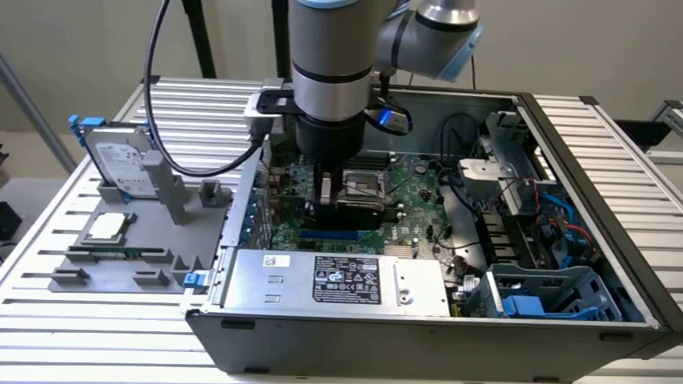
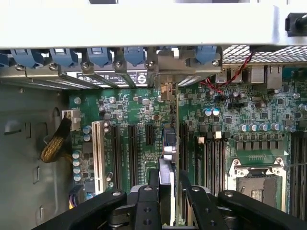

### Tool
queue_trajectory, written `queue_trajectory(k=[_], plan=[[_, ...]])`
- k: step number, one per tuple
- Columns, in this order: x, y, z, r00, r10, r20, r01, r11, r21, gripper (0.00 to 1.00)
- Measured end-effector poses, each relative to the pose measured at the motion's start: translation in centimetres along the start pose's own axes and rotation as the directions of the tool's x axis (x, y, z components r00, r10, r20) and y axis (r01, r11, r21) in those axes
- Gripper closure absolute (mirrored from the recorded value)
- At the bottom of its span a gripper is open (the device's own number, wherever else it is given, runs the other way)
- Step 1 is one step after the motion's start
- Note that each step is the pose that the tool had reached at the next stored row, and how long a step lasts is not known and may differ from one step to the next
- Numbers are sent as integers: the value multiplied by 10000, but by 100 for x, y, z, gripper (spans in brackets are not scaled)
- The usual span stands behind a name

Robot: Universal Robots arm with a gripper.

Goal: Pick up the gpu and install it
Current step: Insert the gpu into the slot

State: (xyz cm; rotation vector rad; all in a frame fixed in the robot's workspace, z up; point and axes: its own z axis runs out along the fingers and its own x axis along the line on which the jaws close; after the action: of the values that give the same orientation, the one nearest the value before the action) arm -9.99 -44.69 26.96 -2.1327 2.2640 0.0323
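Note:
The gpu (image 2: 167,143) appears edge-on in the wrist view, standing upright over the black expansion slots (image 2: 132,153) of the green motherboard (image 2: 134,110). Its grey metal end bracket (image 2: 165,84) reaches the rear slot openings of the case. My gripper (image 2: 169,181) is shut on the card's upper edge, one black finger on each side. In the exterior view the gripper (image 1: 325,200) is lowered inside the open computer case (image 1: 597,240), just to the exterior view's left of the CPU socket (image 1: 363,186).
A silver power supply (image 1: 341,280) lies along the case's near side, with a blue drive cage (image 1: 545,296) and cables to the exterior view's right. Outside the case, a grey fixture (image 1: 117,264) holds a hard drive (image 1: 115,156) and a square CPU chip (image 1: 110,226).

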Motion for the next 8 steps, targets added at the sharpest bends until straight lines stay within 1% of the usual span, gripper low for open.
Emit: queue_trajectory(k=[3, 5, 6, 8], plan=[[4, 0, 3, 10000, 18, -1, -18, 10000, 1, 100], [4, -1, 3, 10000, 17, -23, -17, 10000, 2, 100], [5, 0, 3, 10000, 17, -46, -17, 10000, 2, 100], [5, -2, 3, 9999, 16, -132, -16, 10000, 9, 100]])
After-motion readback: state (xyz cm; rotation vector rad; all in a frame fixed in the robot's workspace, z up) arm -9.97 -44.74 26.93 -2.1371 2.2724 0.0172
